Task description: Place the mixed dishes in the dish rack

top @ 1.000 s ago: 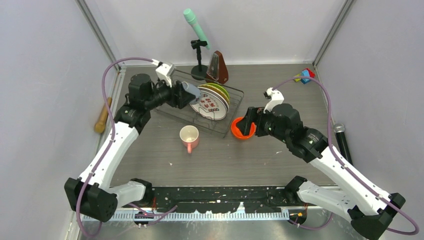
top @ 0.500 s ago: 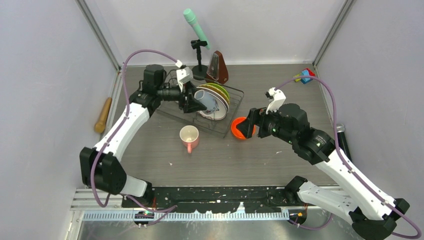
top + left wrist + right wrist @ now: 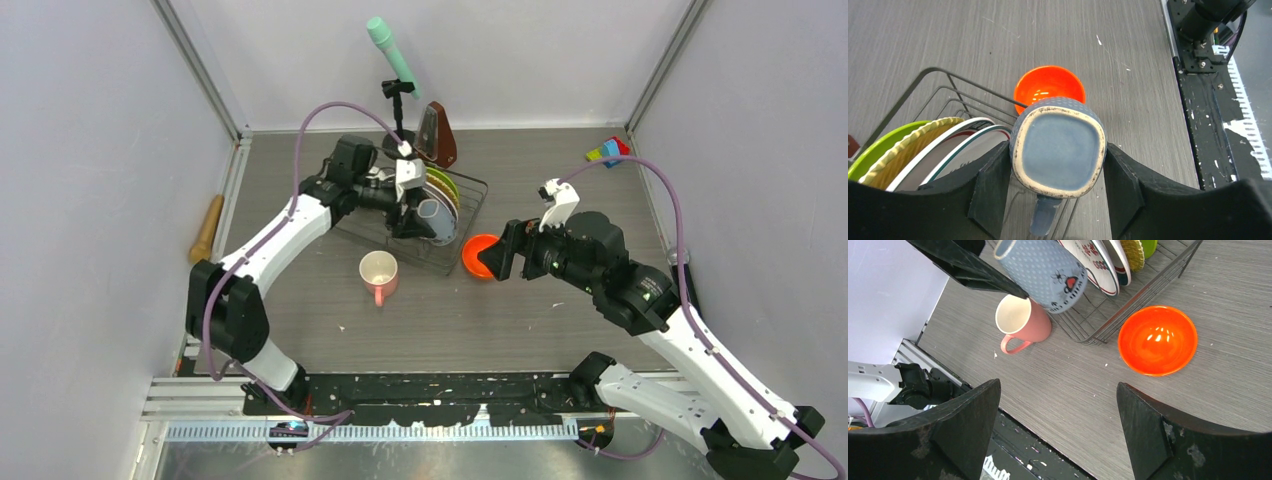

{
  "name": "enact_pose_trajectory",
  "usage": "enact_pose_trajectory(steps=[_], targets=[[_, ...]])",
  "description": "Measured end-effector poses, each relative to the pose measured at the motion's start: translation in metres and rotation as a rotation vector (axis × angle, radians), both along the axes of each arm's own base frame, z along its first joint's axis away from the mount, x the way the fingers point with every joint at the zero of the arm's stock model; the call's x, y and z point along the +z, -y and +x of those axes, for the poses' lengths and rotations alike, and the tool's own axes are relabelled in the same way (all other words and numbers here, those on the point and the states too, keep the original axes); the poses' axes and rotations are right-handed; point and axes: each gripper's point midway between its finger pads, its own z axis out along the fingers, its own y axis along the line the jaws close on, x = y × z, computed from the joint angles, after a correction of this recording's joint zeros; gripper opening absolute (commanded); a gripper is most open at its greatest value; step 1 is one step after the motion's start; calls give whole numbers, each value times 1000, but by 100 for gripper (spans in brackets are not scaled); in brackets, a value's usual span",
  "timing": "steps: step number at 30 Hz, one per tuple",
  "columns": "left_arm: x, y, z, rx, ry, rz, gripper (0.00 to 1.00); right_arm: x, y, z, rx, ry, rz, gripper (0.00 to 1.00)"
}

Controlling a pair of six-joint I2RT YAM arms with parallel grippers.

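Observation:
My left gripper (image 3: 424, 214) (image 3: 1058, 167) is shut on the small grey-blue mug (image 3: 434, 217) (image 3: 1058, 145) (image 3: 1040, 271), held tilted above the dish rack (image 3: 468, 212) (image 3: 945, 82) (image 3: 1130, 307), just in front of the plates. The lime-green plate (image 3: 875, 157), tan plate (image 3: 913, 145) and white teal-rimmed plate (image 3: 965, 145) (image 3: 1095, 260) stand upright in the rack. The orange-red bowl (image 3: 480, 254) (image 3: 1049, 89) (image 3: 1157, 340) sits on the table beside the rack's corner. The pink mug (image 3: 378, 272) (image 3: 1023, 317) stands in front of the rack. My right gripper (image 3: 497, 258) (image 3: 1058, 435) is open and empty above the table near the bowl. No white bowl shows.
A teal microphone on a stand (image 3: 393, 62) and a brown wedge-shaped object (image 3: 436, 137) stand behind the rack. A wooden stick (image 3: 207, 230) lies at the left wall. A black microphone (image 3: 685, 282) and coloured blocks (image 3: 610, 150) lie at the right.
My left arm has swung right and carried the grey-blue mug over the rack to the front of the plates. My right gripper has drawn back slightly from the orange-red bowl.

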Motion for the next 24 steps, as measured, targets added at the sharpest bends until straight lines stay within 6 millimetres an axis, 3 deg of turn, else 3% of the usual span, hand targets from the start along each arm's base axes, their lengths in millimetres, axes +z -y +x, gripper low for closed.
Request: enact_pose_trajectory(steps=[5, 15, 19, 24], targets=[[-23, 12, 2, -9, 8, 52, 0, 0, 0, 0, 0, -2, -1, 92], [-79, 8, 10, -67, 4, 169, 0, -7, -3, 3, 0, -20, -16, 92], [-95, 7, 10, -98, -1, 201, 0, -7, -3, 3, 0, -21, -16, 92], [-100, 5, 9, -119, 15, 213, 0, -7, -3, 3, 0, -21, -16, 92]])
